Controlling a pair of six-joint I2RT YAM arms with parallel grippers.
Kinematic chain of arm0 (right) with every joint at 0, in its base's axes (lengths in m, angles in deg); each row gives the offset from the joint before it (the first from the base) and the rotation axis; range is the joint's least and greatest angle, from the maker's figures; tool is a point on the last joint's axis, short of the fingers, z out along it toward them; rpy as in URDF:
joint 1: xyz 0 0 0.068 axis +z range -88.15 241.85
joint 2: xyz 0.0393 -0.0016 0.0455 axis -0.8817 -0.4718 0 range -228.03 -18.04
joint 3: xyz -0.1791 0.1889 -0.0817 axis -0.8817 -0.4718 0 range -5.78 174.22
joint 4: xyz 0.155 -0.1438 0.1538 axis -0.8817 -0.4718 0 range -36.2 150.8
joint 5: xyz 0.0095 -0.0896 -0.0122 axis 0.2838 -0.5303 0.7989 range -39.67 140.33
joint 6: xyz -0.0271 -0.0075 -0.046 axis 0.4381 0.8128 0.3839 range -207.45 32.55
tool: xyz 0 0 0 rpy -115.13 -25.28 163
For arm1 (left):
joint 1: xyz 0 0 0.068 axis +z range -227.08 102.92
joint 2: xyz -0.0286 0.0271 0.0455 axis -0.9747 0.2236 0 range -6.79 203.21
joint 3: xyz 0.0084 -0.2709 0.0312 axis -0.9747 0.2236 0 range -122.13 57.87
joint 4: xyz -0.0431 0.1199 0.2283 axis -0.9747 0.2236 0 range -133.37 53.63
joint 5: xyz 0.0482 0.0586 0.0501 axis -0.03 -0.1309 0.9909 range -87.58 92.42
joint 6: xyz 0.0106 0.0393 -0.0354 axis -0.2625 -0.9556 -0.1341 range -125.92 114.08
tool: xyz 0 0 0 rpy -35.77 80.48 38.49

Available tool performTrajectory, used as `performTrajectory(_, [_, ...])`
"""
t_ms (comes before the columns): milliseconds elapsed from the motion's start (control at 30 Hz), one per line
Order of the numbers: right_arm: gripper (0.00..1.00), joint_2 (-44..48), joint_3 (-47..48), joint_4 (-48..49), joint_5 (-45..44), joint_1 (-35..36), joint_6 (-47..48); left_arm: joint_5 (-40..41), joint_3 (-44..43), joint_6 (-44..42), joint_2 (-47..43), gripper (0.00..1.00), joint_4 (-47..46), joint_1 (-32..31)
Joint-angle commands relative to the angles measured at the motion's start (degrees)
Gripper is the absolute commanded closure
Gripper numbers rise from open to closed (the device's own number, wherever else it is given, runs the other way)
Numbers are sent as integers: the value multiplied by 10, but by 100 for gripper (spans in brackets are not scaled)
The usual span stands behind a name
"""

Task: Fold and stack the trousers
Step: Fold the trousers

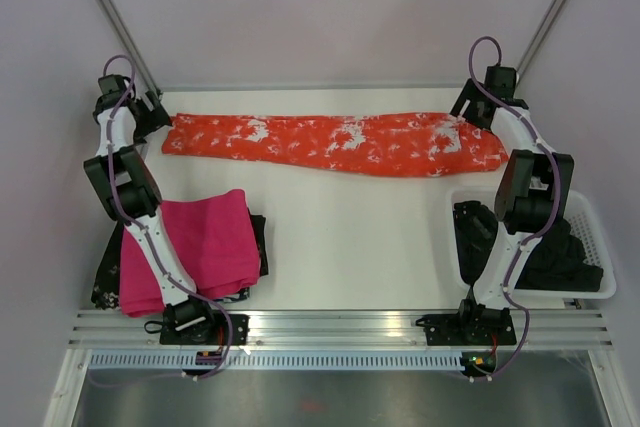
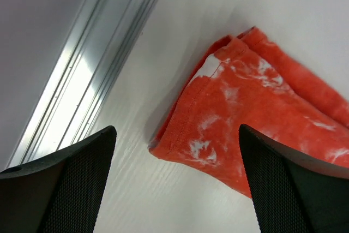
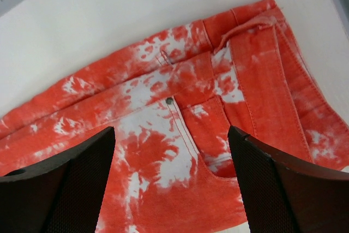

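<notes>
Readable text, labels, brands, numbers, signs: none in any of the three views.

Items checked and found unreadable:
- trousers (image 3: 163, 151): one small metal rivet (image 3: 169, 101) at the pocket seam, too small to show any marking.
- left arm base (image 1: 193, 320): a small coloured spot (image 1: 210, 355) just in front of it on the near rail, too small to read.
- right arm base (image 1: 478, 325): a similar red-and-green spot (image 1: 483, 359) just in front of it, too small to read.
</notes>
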Motion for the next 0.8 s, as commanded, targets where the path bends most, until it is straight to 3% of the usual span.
performTrajectory(0, [10,22,-12,5,10,0,12,-67,-5,-70,37,3,-5,-13])
performTrajectory(267, [9,42,-12,-19,-16,0,16,-124,-63,-66,99,3,-2,-15])
performTrajectory(400, [9,46,-8,-22,-19,1,11,-145,-140,-96,144,5,64,-16])
performTrajectory(667, [9,52,-5,-31,-21,5,8,-187,-113,-128,144,22,113,-21])
performTrajectory(767, [9,54,-6,-39,-24,6,13,-191,-109,-146,144,43,123,-23])
